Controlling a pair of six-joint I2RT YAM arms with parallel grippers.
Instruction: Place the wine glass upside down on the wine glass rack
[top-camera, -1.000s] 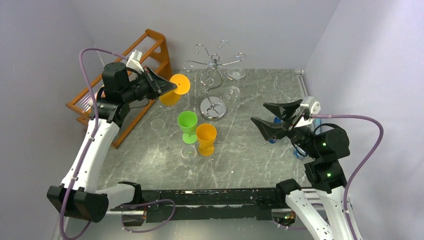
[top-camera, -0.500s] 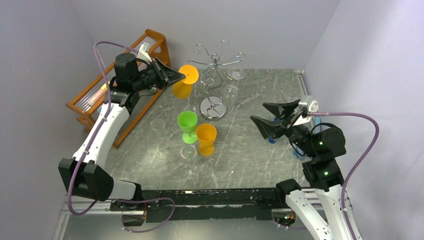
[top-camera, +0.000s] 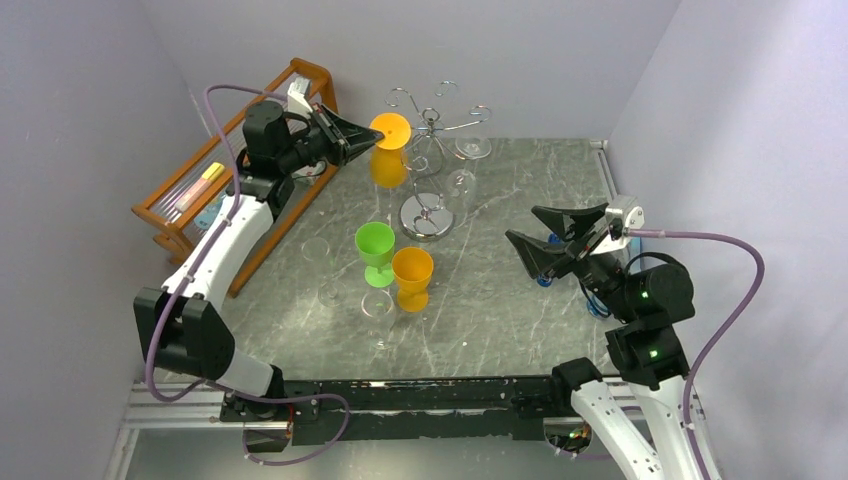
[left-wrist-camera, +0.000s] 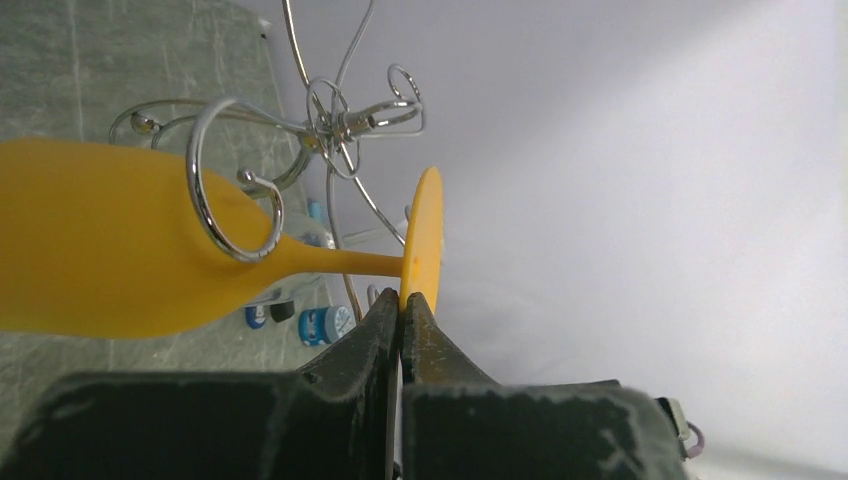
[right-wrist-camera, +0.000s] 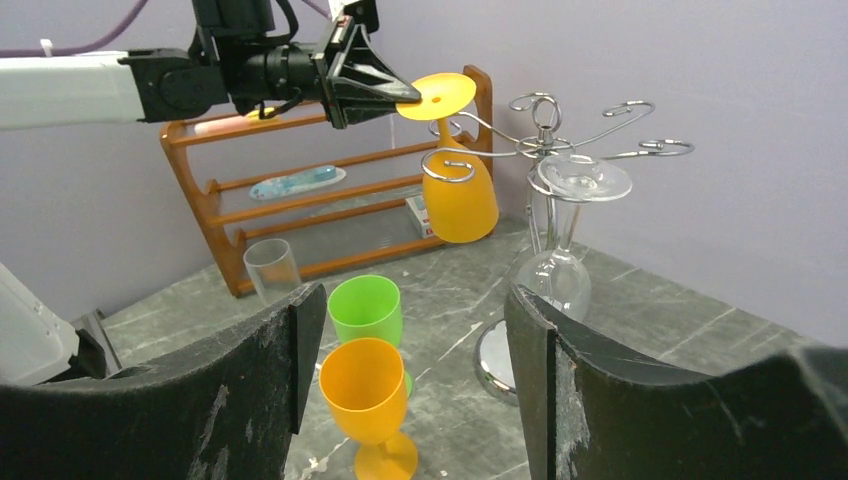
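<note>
My left gripper (top-camera: 375, 136) is shut on the round foot of an orange wine glass (top-camera: 388, 165) and holds it upside down in the air, right against the chrome wine glass rack (top-camera: 430, 126). In the left wrist view the jaws pinch the foot's edge (left-wrist-camera: 424, 235), and a curled rack arm (left-wrist-camera: 235, 185) crosses in front of where stem meets bowl. I cannot tell whether the stem sits inside the curl. The right wrist view shows the same glass (right-wrist-camera: 460, 205) beside the rack (right-wrist-camera: 545, 125). My right gripper (top-camera: 522, 227) is open and empty, high over the table at the right.
A clear glass (top-camera: 462, 185) hangs upside down on the rack. A green glass (top-camera: 375, 243), an orange glass (top-camera: 411, 275) and two clear glasses (top-camera: 377, 305) (top-camera: 316, 250) stand mid-table. The orange wooden shelf (top-camera: 190, 200) stands at the left. The rack's base (top-camera: 425, 215) is shiny.
My left arm has carried the orange glass to the right and farther back, from beside the wooden shelf up to the rack's arms. The right arm has barely moved.
</note>
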